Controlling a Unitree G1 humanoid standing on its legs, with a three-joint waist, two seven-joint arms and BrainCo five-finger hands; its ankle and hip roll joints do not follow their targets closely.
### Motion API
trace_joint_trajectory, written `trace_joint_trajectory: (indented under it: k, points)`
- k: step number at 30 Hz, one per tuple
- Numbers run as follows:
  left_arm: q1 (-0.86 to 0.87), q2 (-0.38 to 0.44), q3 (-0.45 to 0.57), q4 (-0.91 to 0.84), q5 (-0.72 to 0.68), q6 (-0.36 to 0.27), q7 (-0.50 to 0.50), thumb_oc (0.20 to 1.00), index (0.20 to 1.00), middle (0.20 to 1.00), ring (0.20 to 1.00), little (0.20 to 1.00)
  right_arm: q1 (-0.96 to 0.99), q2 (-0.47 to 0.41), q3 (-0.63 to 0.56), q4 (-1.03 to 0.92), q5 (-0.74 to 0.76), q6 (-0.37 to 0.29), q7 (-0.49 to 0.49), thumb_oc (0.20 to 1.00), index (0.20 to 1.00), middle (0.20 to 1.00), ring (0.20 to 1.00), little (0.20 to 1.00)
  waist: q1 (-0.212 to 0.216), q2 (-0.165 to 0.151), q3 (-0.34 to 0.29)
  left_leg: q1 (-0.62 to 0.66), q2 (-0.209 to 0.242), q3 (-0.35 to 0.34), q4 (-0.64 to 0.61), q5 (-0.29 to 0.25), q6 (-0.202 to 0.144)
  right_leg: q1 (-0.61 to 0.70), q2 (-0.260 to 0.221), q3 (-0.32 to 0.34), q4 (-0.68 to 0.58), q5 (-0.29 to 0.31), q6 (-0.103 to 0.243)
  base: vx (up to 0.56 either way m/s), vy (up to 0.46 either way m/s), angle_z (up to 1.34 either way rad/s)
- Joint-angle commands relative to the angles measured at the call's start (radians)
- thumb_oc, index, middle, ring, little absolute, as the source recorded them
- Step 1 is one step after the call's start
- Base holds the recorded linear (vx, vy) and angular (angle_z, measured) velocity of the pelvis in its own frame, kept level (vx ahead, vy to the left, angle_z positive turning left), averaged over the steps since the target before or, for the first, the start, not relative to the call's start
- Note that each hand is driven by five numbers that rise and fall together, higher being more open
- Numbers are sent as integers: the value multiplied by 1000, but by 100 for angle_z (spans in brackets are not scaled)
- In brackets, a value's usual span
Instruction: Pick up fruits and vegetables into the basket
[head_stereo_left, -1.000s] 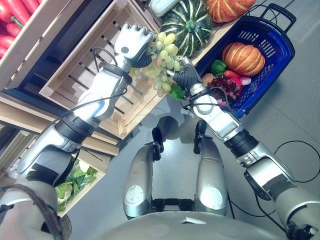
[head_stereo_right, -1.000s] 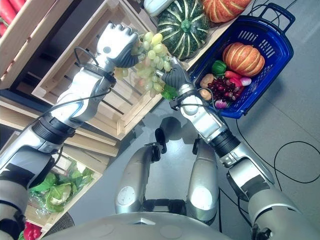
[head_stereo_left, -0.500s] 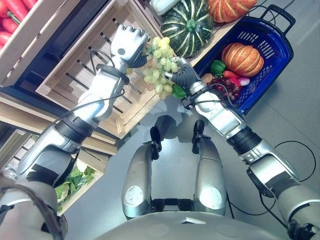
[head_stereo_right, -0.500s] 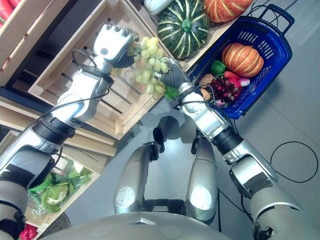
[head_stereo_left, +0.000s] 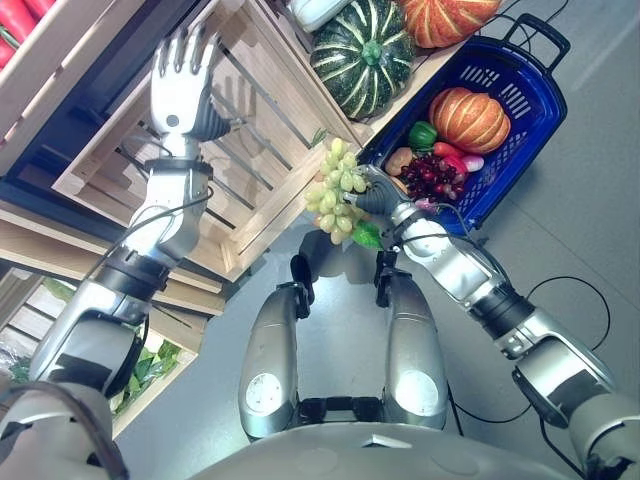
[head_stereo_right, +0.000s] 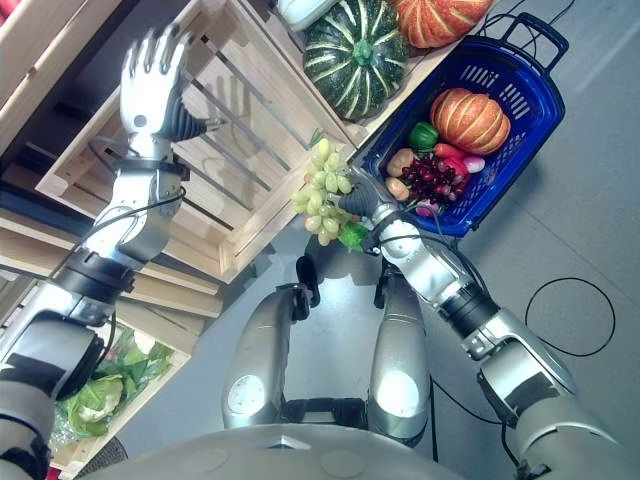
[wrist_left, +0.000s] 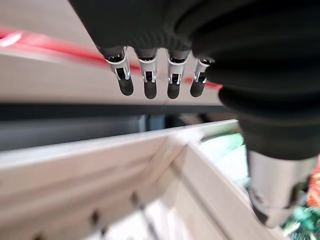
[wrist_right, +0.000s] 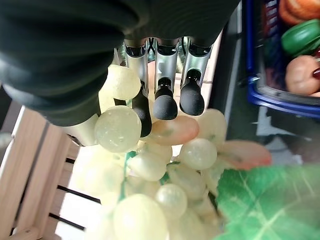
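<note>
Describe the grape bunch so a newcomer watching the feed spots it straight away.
Find the blue basket on the floor beside the wooden crate. Just off the basket's near corner, the right hand holds a bunch of pale green grapes with one green leaf. It is the only fruit hanging in the air.

No legible text or labels

Slatted wooden crate (head_stereo_left: 250, 120), grey floor (head_stereo_left: 590, 200)

We see a green grape bunch (head_stereo_left: 337, 189) w/ a leaf, hanging pinched in the right hand (head_stereo_left: 375, 198), just beside the blue basket (head_stereo_left: 520, 85) holding pumpkin, pepper etc.
</note>
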Motion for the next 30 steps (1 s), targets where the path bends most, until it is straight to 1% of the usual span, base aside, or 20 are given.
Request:
trace_joint_trajectory:
  k: [1,3,5,7,8,9,10,13,15,16,17,18,19,20,23,24,26,27,30]
  points:
    - [49,14,64,-23,-110,16,20,1000,1000,1000,1000,1000,-3,36,-66,-164,-47,-108,-28,200,200,200,200,200,3,-30,-35,16,-18,10,-31,-17,17,58,14,28,4,-69,58,1,46,-5]
    - [84,2,86,-1,-186,18,19,1000,1000,1000,1000,1000,23,30,-90,-192,-55,-137,-33,200,200,200,200,200,-5,-27,-35,19,-18,13,-35,-15,18,55,18,33,6,-70,59,2,55,-7]
    - [100,-9,96,13,-223,15,11,1000,1000,1000,1000,1000,37,28,-100,-206,-63,-148,-43,200,200,200,200,200,-8,-24,-35,20,-17,15,-36,-14,18,53,18,35,8,-72,60,-3,42,-5]
    - [125,-29,102,39,-300,12,-21,1000,1000,1000,1000,1000,57,29,-115,-221,-62,-160,-67,200,200,200,200,200,-15,-18,-35,22,-17,20,-40,-13,16,50,17,39,11,-72,60,-1,57,-4]
    - [139,-39,102,48,-386,-4,-46,1000,1000,1000,1000,1000,69,30,-124,-228,-56,-164,-84,200,200,200,200,200,-19,-16,-35,23,-17,22,-40,-13,16,47,16,43,13,-73,61,5,57,-3]
    - [159,-69,110,60,-469,-27,-69,1000,1000,1000,1000,1000,85,27,-136,-229,-52,-174,-99,200,200,200,200,200,-23,-14,-35,26,-16,25,-43,-11,17,47,16,45,12,-73,61,12,66,-3]
    - [183,-109,117,81,-584,-48,-100,1000,1000,1000,1000,1000,106,26,-151,-222,-34,-182,-122,200,200,200,200,200,-30,-11,-35,27,-14,30,-44,-11,18,45,16,48,12,-74,60,8,55,-4]
    - [214,-196,126,130,-738,-93,-128,1000,1000,1000,1000,1000,131,39,-172,-190,-5,-191,-143,200,200,200,200,200,-42,-6,-35,17,-8,39,-39,-11,21,24,19,56,26,-78,56,-1,31,-12]
    - [224,-250,129,156,-851,-100,-142,1000,1000,1000,1000,1000,150,48,-183,-161,32,-199,-173,200,200,200,200,200,-51,-5,-35,4,-4,47,-33,-12,23,5,22,60,37,-80,53,0,-14,-15]
    - [228,-272,132,168,-892,-105,-138,1000,1000,1000,1000,1000,159,52,-189,-144,57,-204,-186,200,200,200,200,200,-55,-6,-35,0,-1,50,-32,-11,24,-3,24,61,40,-80,51,84,-18,-10]
    - [234,-299,132,177,-954,-121,-111,1000,1000,1000,1000,1000,171,57,-197,-127,99,-204,-203,200,200,200,200,200,-61,-4,-35,8,0,43,-22,-39,17,0,27,70,57,-108,56,86,-11,-8]
    - [238,-318,133,182,-978,-130,-107,1000,1000,1000,1000,1000,179,61,-200,-118,107,-205,-212,200,200,200,200,200,-64,-4,-35,4,1,45,-21,-38,17,-8,29,71,63,-110,55,91,-3,-9]
    - [244,-340,136,191,-1046,-146,-105,1000,1000,1000,1000,1000,190,66,-206,-104,157,-212,-232,200,200,200,200,200,-68,-3,-35,1,2,47,-21,-38,18,-16,31,72,69,-114,53,8,-15,-11]
    - [249,-379,142,193,-1154,-170,-81,1000,1000,1000,1000,1000,206,81,-217,-79,220,-229,-247,200,200,200,200,200,-74,-3,-35,-9,5,51,-20,-36,18,-31,34,75,75,-115,50,5,-27,-12]
    - [272,-463,142,211,-1317,-248,-40,1000,1000,1000,1000,1000,251,134,-248,-15,395,-295,-288,200,200,200,200,200,-85,-3,-35,-23,6,59,-28,-28,17,-53,41,75,80,-114,44,-1,-49,-10]
    - [281,-488,140,216,-1357,-284,-13,1000,1000,1000,1000,1000,264,151,-258,5,424,-312,-302,200,200,200,200,200,-88,-4,-35,-24,6,60,-32,-25,17,-55,44,75,78,-112,42,12,-58,-14]
    - [293,-521,131,215,-1369,-357,12,1000,1000,1000,1000,1000,285,172,-263,32,464,-339,-332,200,200,200,200,200,-95,-4,-35,-31,8,64,-34,-22,18,-66,47,75,80,-113,37,13,-39,-15]
    - [293,-525,128,210,-1373,-371,17,1000,1000,1000,1000,1000,288,173,-264,36,469,-342,-336,200,200,200,200,200,-96,-4,-35,-33,9,65,-33,-22,18,-68,47,75,81,-113,36,11,-21,-12]
    - [296,-542,105,177,-1352,-484,48,1000,1000,1000,1000,1000,301,184,-270,66,494,-363,-372,200,200,200,200,200,-99,-3,-35,-44,10,68,-29,-18,21,-79,48,71,87,-113,30,17,-29,-8]
